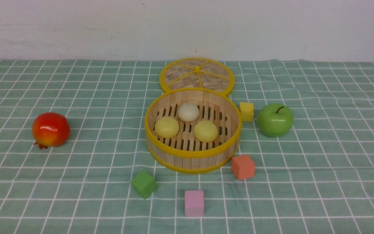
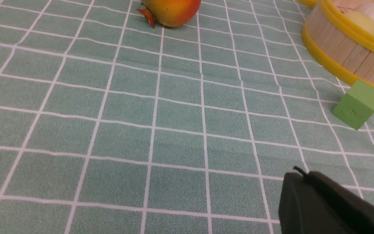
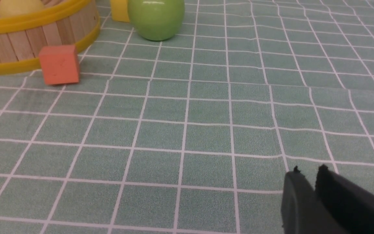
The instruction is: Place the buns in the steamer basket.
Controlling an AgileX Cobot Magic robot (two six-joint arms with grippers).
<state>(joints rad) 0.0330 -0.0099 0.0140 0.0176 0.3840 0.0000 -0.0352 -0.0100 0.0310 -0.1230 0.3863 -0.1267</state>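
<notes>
The steamer basket (image 1: 192,155) stands at the middle of the checked cloth. All three buns lie on its slatted floor: the off-white bun (image 1: 188,112) at the back, one pale yellow bun (image 1: 167,127) at the front left, the other (image 1: 205,131) at the front right. The front view shows neither gripper. In the left wrist view my left gripper (image 2: 304,174) is shut and empty over bare cloth, well apart from the basket (image 2: 352,55). In the right wrist view my right gripper (image 3: 308,170) is part open and empty, far from the basket (image 3: 28,39).
The flat woven lid (image 1: 196,75) lies behind the basket. A red pomegranate (image 1: 50,129) sits at the left, a green apple (image 1: 275,119) and yellow cube (image 1: 246,111) at the right. Orange (image 1: 243,166), green (image 1: 144,184) and pink (image 1: 194,203) cubes lie in front.
</notes>
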